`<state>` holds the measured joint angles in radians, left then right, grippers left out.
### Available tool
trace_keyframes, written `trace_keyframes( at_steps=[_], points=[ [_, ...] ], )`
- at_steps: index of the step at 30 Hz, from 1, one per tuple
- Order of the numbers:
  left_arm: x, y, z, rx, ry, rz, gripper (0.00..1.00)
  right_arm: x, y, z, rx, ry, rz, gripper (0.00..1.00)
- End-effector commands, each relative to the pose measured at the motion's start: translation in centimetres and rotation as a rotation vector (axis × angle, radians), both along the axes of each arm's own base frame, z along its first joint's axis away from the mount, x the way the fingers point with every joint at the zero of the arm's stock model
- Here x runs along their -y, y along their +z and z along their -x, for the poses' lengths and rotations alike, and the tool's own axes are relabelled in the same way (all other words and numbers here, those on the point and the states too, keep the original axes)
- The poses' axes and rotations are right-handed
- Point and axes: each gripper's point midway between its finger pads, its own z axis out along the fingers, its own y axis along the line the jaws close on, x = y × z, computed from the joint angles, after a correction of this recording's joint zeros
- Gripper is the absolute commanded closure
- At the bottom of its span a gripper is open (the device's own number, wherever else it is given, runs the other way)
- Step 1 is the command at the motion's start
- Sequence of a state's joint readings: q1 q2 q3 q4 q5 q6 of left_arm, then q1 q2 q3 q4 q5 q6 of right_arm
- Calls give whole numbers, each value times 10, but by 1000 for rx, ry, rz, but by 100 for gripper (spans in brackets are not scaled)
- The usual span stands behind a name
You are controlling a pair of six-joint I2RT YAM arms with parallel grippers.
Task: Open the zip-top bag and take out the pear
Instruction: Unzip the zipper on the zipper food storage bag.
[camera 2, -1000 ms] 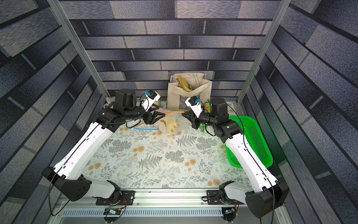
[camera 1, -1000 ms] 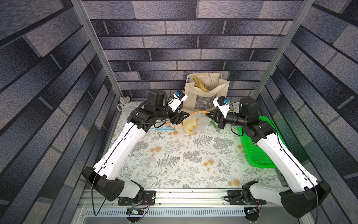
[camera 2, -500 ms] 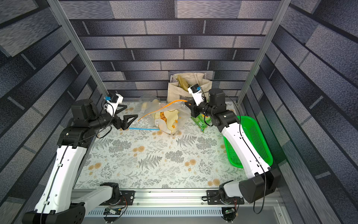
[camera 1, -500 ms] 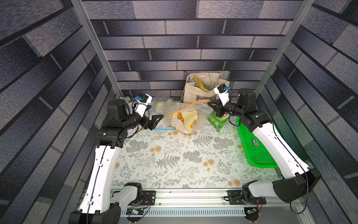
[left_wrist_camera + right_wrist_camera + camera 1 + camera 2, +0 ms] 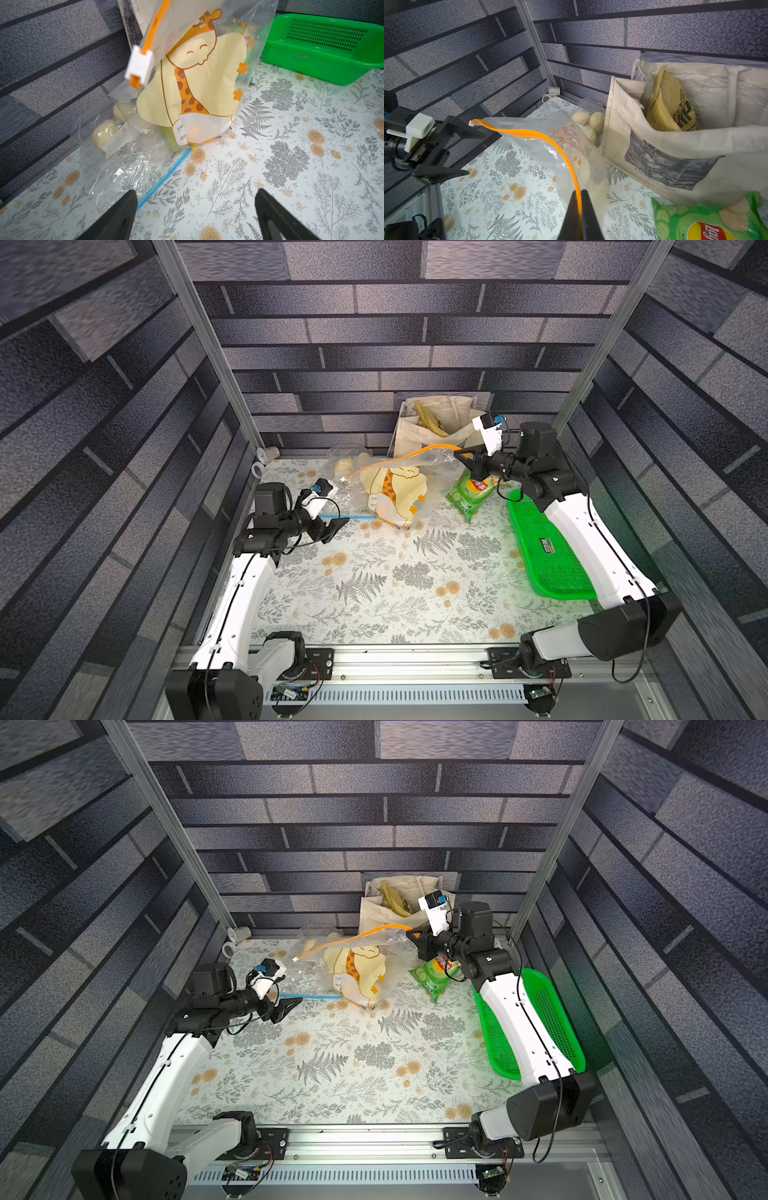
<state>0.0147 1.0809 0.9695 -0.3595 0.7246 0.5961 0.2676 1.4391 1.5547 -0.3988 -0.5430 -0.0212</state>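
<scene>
Over floral tabletop (image 5: pixel 374 593), right pincer (image 5: pixel 581 197) clamps zip-top bag (image 5: pixel 399 493); left pincer (image 5: pixel 195 192) spread wide.

Both arms rise from mounts at the near edge. The left arm (image 5: pixel 245 597) leans up the left side, its forearm bent level toward the middle. The left gripper (image 5: pixel 338 526) is held low, its jaws spread wide with nothing between them, as the left wrist view shows. The right arm (image 5: pixel 582 531) stretches up the right side to the far end, its wrist turned leftward. The right gripper (image 5: pixel 459 456) is raised, its fingers (image 5: pixel 572 209) pressed together on the orange zip strip (image 5: pixel 529 133) of the zip-top bag (image 5: pixel 399 489).
</scene>
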Motion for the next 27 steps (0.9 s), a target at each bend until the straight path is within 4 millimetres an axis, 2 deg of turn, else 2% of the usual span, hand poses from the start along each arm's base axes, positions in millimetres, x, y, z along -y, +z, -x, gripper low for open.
trace_keyframes(
  at_steps=[1, 4, 9, 12, 17, 20, 24, 27],
  points=[
    [-4, 2, -25, 140, 21, -38, 12, -6, 12, 2, -2, 43, -50, 100],
    [-8, 13, -42, 261, 51, -39, 11, -9, 15, 4, -6, 63, -65, 100],
    [-15, 17, -64, 272, 75, -9, 11, -10, 18, 7, -13, 84, -75, 100],
    [-14, 28, -71, 306, 72, 54, 12, -11, 18, 10, -17, 91, -79, 100],
    [-2, 41, -66, 326, -1, 96, 26, -10, 19, 13, -21, 91, -80, 100],
    [7, 48, -55, 321, -69, 116, 36, -9, 19, 13, -23, 88, -80, 100],
    [26, 46, -39, 300, -161, 68, 43, -10, 20, 13, -27, 91, -89, 100],
    [31, 50, -36, 315, -170, 67, 56, -10, 21, 14, -31, 96, -97, 100]
  ],
)
